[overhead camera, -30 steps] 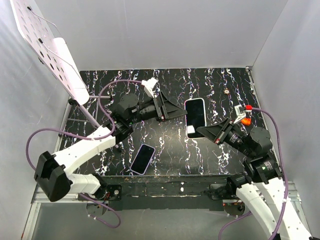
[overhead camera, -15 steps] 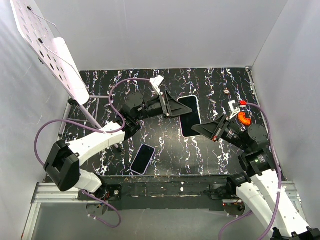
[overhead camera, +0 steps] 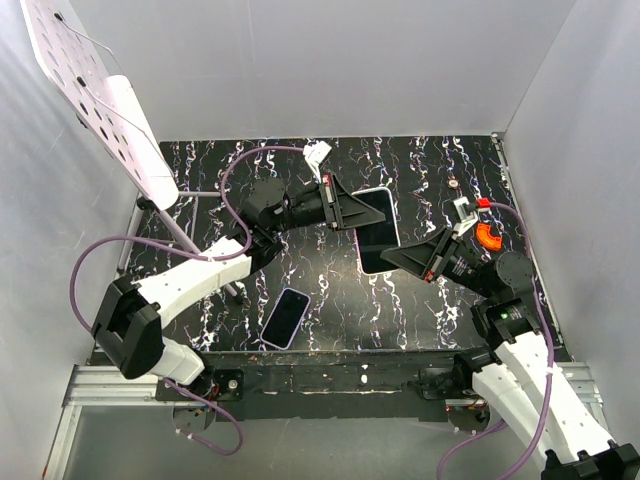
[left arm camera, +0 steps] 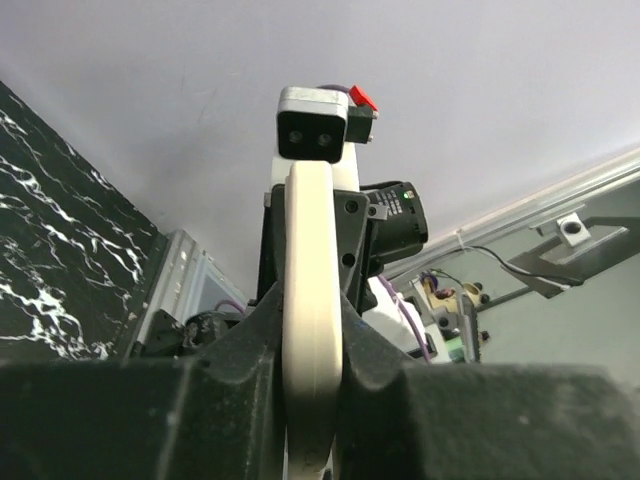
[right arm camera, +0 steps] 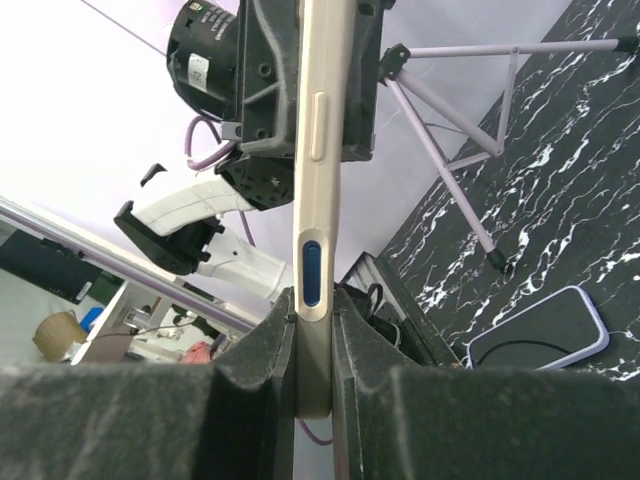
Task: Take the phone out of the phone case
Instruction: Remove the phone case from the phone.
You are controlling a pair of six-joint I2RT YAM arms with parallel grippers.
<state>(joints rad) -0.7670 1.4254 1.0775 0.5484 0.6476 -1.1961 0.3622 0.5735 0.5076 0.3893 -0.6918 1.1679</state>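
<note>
Nearest the arm bases, a spare phone (overhead camera: 286, 317) with a lilac rim lies flat and screen-up on the black marbled table (overhead camera: 430, 160), left of centre and well apart from both claws.

Further in, the right gripper (overhead camera: 388, 264) reaches in from the right and is clenched on the near lower edge of the phone case (overhead camera: 361, 262). Its own camera shows the two fingers (right arm camera: 250, 350) pressed against either side of the beige case edge, just below a small blue button.

The phone (overhead camera: 375, 232) sits inside that case, dark screen facing up. It hangs over the middle of the table between the two arms and is tipped a little to one side.

At the far upper-left edge of the case, the left gripper (overhead camera: 352, 208) is clamped as well. In the left wrist view the cream rim runs straight up between its black fingers (left arm camera: 235, 370), which touch it on both sides. The right arm's silver wrist camera shows beyond the far end of the rim.

A purple cable (overhead camera: 235, 170) loops up behind the left arm.

Farther back on the left, a thin tripod stand (overhead camera: 185, 235) holds a white perforated panel (overhead camera: 95, 95) that leans out over the table's far corner.
</note>
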